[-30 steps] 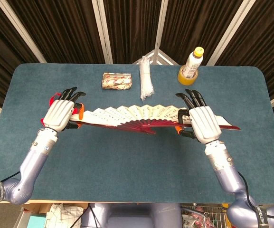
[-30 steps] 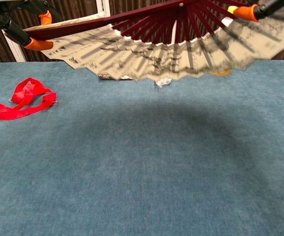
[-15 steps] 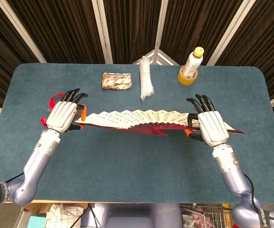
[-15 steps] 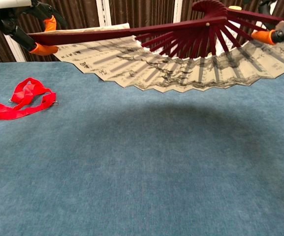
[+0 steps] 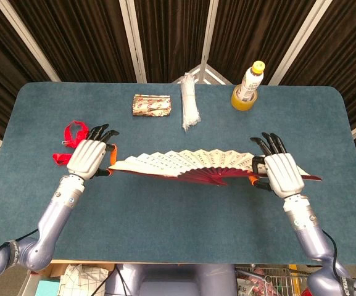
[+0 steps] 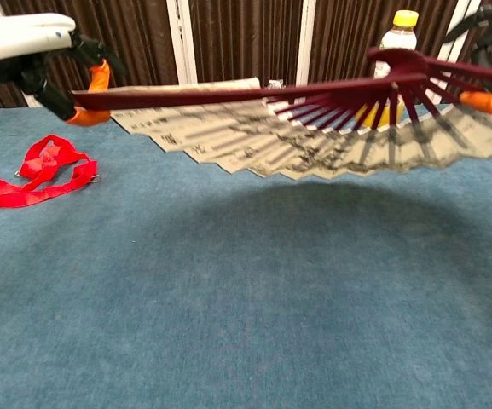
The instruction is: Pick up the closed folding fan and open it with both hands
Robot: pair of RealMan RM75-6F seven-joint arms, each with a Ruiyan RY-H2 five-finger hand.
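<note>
The folding fan (image 5: 187, 165) is spread wide open, cream paper on dark red ribs, held level above the table. In the chest view the fan (image 6: 314, 128) hangs over the cloth with its pivot up right. My left hand (image 5: 90, 158) pinches the fan's left outer rib with orange-tipped fingers (image 6: 92, 115). My right hand (image 5: 281, 174) holds the right outer rib near the pivot; the left hand (image 6: 24, 51) shows at the chest view's top left and the right hand's fingers (image 6: 487, 102) at the right edge.
A red ribbon (image 5: 71, 138) lies on the blue table (image 5: 178, 216) beside my left hand, also the ribbon (image 6: 37, 170) at left. Along the far edge sit a wrapped packet (image 5: 152, 105), a white bundle (image 5: 189, 110) and a yellow bottle (image 5: 248, 86).
Both hands have come down and towards me with the open fan. The fan now hangs lower over the table, and the bottle shows behind it in the chest view.
</note>
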